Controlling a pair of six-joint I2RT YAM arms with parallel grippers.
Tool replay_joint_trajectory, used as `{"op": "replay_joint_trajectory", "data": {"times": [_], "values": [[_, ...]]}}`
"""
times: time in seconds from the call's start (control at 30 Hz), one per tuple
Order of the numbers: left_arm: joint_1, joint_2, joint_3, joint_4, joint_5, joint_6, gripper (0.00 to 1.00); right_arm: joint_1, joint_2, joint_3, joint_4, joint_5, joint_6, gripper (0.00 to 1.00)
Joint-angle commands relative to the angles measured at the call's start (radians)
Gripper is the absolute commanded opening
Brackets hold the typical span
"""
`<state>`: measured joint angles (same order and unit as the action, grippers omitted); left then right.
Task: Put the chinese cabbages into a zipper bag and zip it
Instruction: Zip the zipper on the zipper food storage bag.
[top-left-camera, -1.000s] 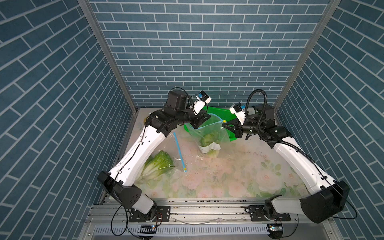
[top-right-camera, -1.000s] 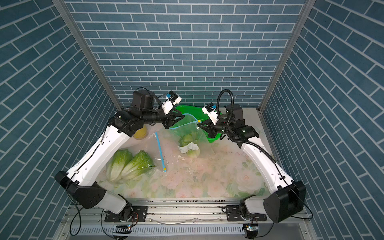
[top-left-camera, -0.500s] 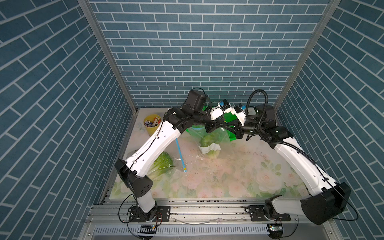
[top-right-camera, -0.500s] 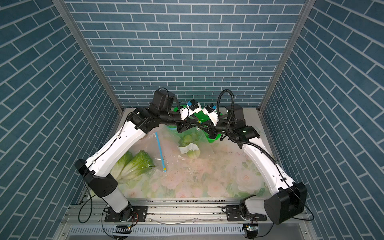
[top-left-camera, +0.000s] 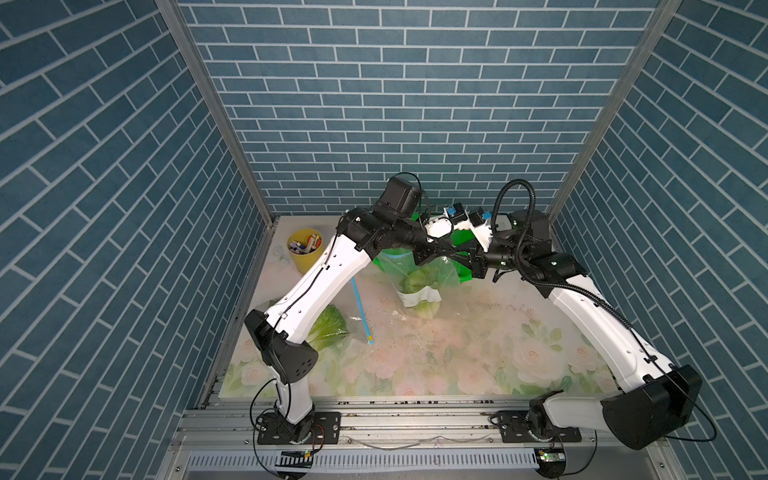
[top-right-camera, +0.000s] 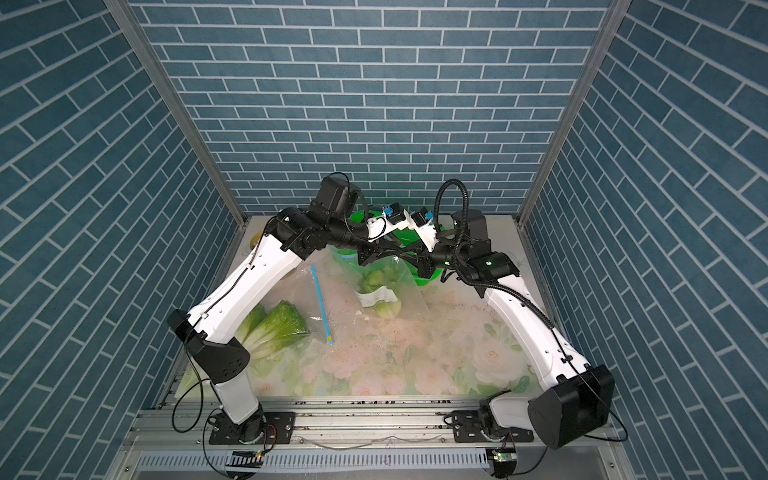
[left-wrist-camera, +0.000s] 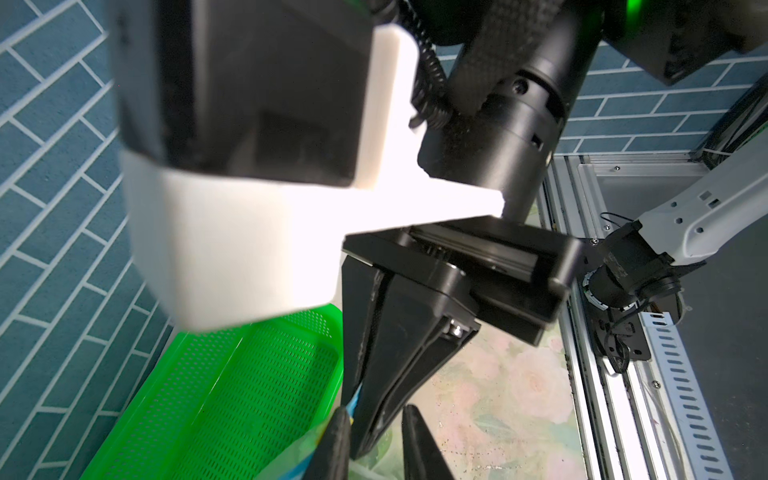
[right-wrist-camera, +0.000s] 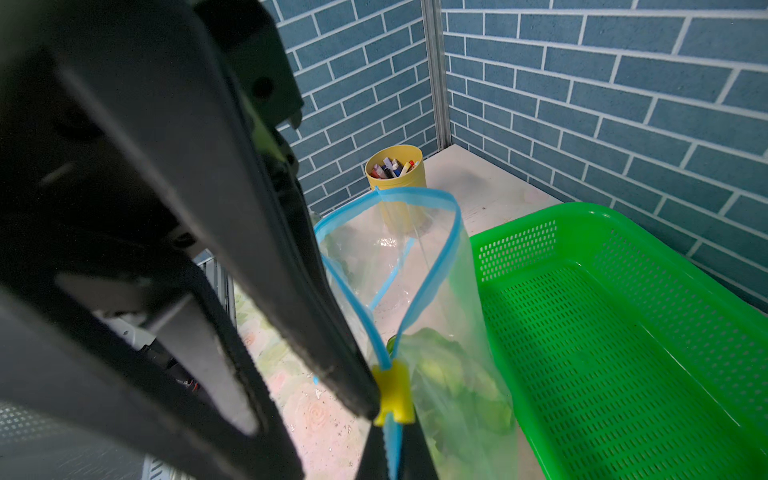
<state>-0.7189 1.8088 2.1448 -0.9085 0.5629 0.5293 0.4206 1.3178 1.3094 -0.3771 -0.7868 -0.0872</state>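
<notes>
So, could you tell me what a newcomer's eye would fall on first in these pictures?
First, the left arm and right arm meeting at the back of the table over a clear zipper bag, its blue-edged mouth open and a cabbage head inside; the right gripper has its jaws pinched on the zip track beside the yellow slider. Then the bright green basket behind the bag, and two more cabbage heads lying by the left arm's base.
</notes>
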Motion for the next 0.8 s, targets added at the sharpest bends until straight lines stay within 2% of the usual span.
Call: {"op": "replay_joint_trajectory", "data": {"times": [0.0,0.27,0.6,0.77], "values": [[-0.002,0.013,0.021,-0.041,-0.034,0.015,0.25,0.003,-0.027,0.001,0.038,-0.044,-0.068,0.0],[-0.002,0.034,0.053,-0.049,-0.088,0.045,0.25,0.003,-0.028,-0.001,0.039,-0.052,-0.071,0.0],[-0.002,0.072,0.089,-0.096,-0.028,0.078,0.25,0.003,-0.022,0.005,0.039,-0.043,-0.072,0.0],[-0.002,0.087,0.11,-0.125,-0.042,0.09,0.21,0.003,-0.025,0.004,0.038,-0.036,-0.075,0.0]]}}
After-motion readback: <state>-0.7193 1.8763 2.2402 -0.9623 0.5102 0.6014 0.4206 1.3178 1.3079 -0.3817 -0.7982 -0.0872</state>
